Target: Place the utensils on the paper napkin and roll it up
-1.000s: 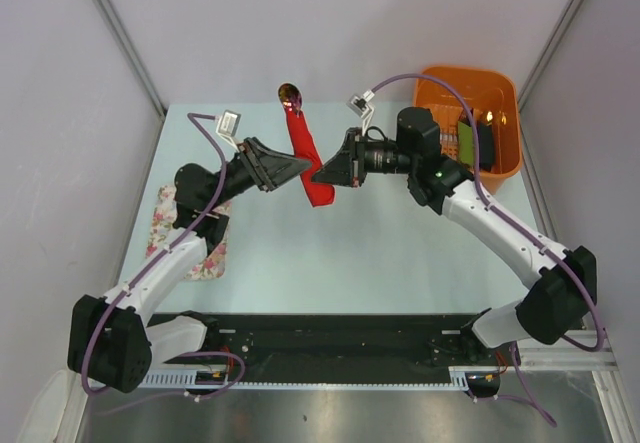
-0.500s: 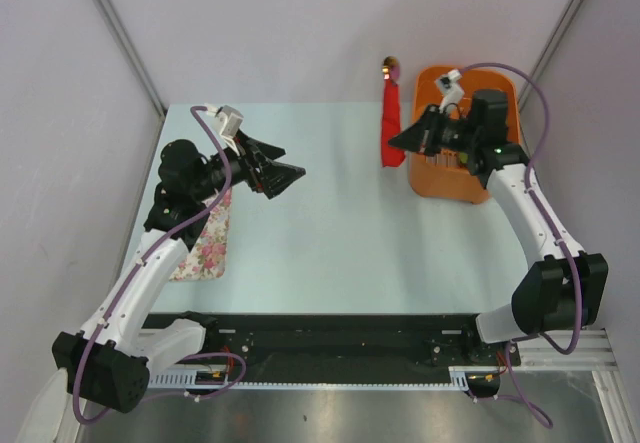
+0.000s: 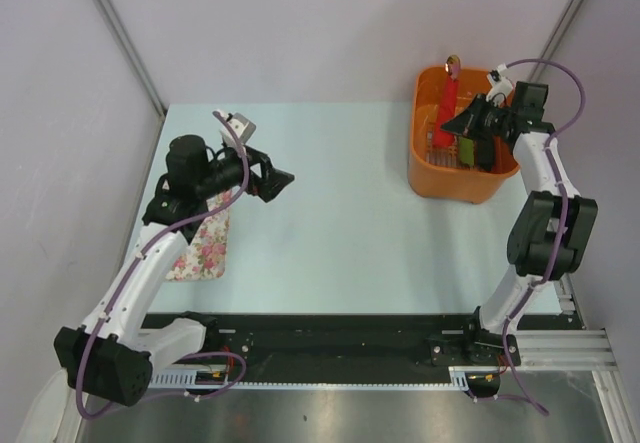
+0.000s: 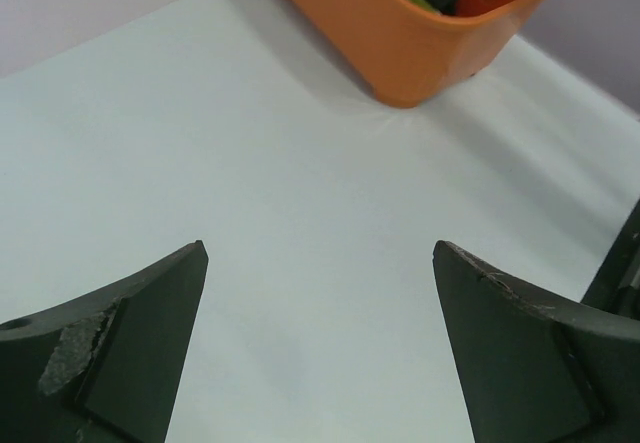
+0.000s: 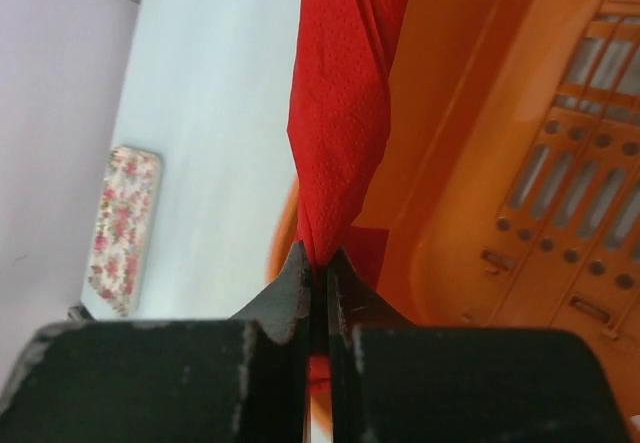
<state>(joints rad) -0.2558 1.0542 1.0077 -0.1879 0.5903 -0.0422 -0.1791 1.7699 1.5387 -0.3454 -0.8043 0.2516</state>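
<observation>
The right gripper (image 3: 462, 123) was clamped on the red napkin roll (image 3: 449, 103), holding it upright over the orange basket (image 3: 440, 178), with a spoon bowl (image 3: 453, 61) poking from the top. The left gripper (image 3: 275, 178) hovered above the table (image 3: 340, 233), jaws wide apart and holding nothing (a floral cloth (image 3: 200, 248) lay beside it). The roll looked light and soft, its paper easily torn. The utensils inside could slide out, so mid-roll seemed the safest hold.

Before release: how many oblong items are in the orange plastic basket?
2: green oblong item and black oblong item, side by side beside the right hand; others may be hidden.
</observation>
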